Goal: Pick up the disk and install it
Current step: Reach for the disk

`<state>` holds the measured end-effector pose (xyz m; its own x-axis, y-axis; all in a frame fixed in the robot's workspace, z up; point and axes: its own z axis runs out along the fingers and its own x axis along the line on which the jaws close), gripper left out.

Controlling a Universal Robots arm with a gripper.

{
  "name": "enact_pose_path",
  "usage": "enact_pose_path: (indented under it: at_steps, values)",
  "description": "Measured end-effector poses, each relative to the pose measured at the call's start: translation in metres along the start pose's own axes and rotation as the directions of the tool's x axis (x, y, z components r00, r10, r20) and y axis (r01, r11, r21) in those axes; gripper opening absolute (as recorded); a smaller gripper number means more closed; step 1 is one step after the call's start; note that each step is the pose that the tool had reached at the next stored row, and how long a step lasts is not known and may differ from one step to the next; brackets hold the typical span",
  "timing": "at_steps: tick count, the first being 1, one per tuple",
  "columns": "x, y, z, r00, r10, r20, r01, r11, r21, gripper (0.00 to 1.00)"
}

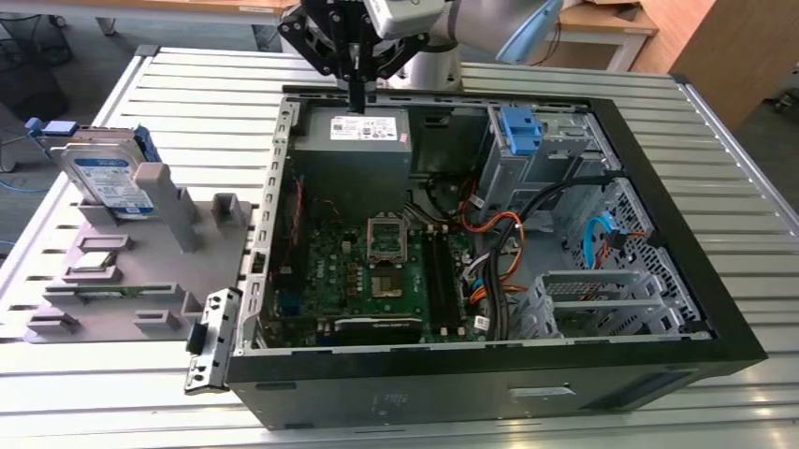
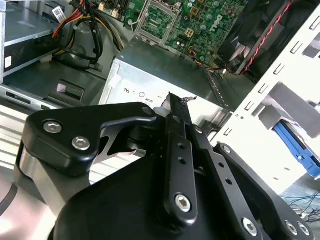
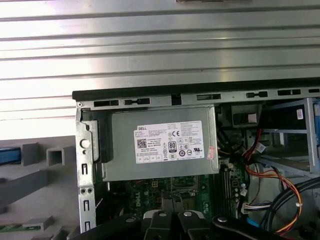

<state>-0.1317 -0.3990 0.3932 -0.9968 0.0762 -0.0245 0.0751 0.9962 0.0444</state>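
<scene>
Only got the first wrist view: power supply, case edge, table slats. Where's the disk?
Observer: In the exterior view the disk stands on edge in the grey holder on the table, on the exterior view's left of the open computer case.
Operator: Gripper carrying anything?
Observer: No. The gripper is shut with nothing in it, positioned over the power supply and well away from the disk. I can't tell whether it touches the power supply.
</scene>
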Motion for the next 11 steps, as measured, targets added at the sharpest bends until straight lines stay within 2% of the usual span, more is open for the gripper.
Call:
enact_pose_path:
  at_steps: [8,11]
  values:
    - [0.0097,-0.0007,-0.0002,1.0,0.0,0.0,0.0,1.0,0.0001,0.11]
    - [0.0107,-0.0007,-0.0002,1.0,0.0,0.0,0.0,1.0,0.0001,0.11]
